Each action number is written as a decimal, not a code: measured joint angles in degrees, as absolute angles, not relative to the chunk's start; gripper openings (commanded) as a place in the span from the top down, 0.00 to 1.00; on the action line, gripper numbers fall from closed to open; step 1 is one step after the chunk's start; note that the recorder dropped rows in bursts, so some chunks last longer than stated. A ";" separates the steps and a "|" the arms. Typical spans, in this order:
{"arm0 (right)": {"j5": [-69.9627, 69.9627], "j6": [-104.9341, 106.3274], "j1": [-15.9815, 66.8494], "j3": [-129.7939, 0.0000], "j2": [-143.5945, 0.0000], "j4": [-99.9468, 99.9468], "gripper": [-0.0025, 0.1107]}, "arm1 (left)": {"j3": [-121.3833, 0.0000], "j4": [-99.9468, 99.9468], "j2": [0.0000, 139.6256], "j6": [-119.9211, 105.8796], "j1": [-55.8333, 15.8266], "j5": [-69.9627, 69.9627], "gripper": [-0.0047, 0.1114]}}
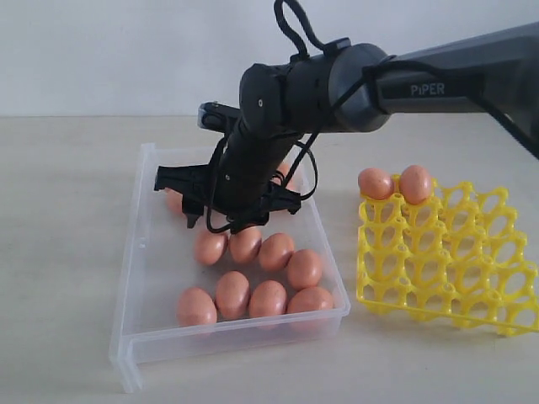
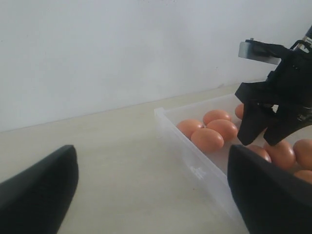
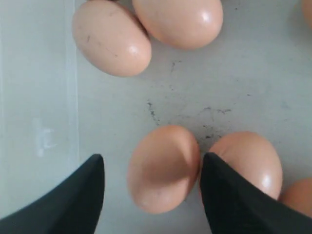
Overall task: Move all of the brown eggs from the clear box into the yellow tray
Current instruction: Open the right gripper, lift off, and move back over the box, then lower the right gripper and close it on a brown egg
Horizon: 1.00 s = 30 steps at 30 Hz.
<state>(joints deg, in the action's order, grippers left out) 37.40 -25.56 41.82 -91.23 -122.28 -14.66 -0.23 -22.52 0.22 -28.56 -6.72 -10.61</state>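
Several brown eggs (image 1: 268, 299) lie in the clear box (image 1: 139, 252), and two more (image 1: 375, 183) sit in the far left cups of the yellow tray (image 1: 446, 252). My right gripper (image 1: 232, 217) reaches down into the box from the right. In the right wrist view it (image 3: 152, 157) is open astride one egg (image 3: 163, 168). One finger (image 3: 229, 195) is at that egg's side, between it and a neighbouring egg (image 3: 251, 161); the other finger stands clear of it. My left gripper (image 2: 151, 148) is open over bare table beside the box wall (image 2: 195, 163).
The box's low walls surround the right gripper, with other eggs (image 3: 112, 39) close ahead of it. Dark scuffs mark the box floor (image 3: 209, 112). The yellow tray stands just right of the box. A pale wall runs behind the table.
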 measured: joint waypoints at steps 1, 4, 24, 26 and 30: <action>37.54 -25.56 41.96 -91.33 -122.43 -14.91 0.50 | -0.23 -22.52 0.22 -28.56 -6.83 -10.61 0.29; 38.22 -25.51 42.74 -91.31 -122.85 -15.25 0.50 | -0.23 -22.52 0.22 -28.56 -6.83 -10.61 0.29; 29.64 -25.51 44.01 -91.31 -126.92 -13.79 0.50 | -0.23 -22.52 0.22 -28.56 -6.83 -10.61 0.29; 30.22 -25.51 44.01 -91.31 -127.43 -13.67 0.50 | -0.23 -22.52 0.22 -28.56 -6.83 -10.61 0.29; 30.38 -25.24 44.01 -91.44 -128.16 -13.38 0.50 | -0.23 -22.52 0.22 -28.56 -6.83 -10.61 0.29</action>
